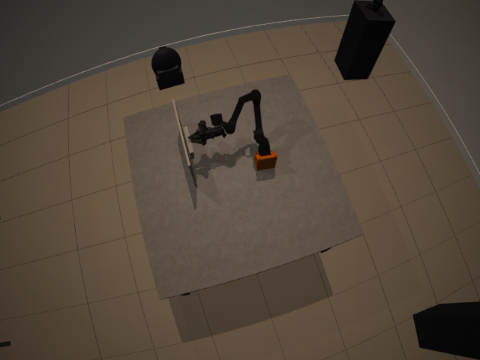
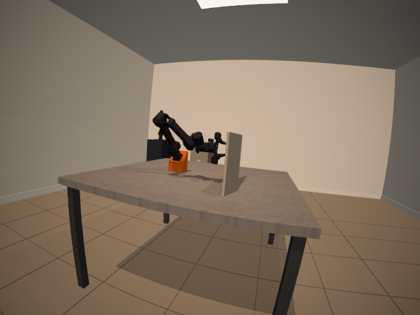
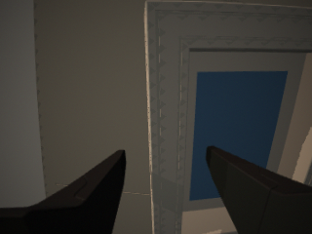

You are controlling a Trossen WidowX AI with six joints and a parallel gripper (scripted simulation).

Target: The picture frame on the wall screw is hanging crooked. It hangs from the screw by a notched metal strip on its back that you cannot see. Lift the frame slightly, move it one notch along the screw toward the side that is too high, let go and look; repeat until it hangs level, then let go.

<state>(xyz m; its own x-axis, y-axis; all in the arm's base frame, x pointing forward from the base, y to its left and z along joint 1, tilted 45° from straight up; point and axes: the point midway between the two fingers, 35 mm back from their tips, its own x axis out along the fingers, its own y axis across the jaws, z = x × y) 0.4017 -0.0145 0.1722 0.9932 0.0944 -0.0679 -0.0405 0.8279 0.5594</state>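
Note:
The picture frame (image 1: 190,151) (image 3: 168,97), with a pale ornamented border and a blue picture, hangs on the upright wall panel (image 1: 177,112) (image 2: 232,163) (image 3: 93,97). In the wrist view its near border runs almost parallel to the panel's edge; how much it tilts is hard to tell. My gripper (image 1: 189,138) (image 2: 224,149) (image 3: 166,154) is open at the frame, its fingers one above the other in the exterior view. In the wrist view one fingertip appears outside the border and the other over the blue picture. Nothing is gripped. The screw and the notched strip are hidden.
The arm's orange base (image 1: 265,160) (image 2: 178,164) stands on the grey table (image 1: 247,217) (image 2: 135,183), in front of the panel. The panel stands upright on the table. Dark objects stand on the floor around the table.

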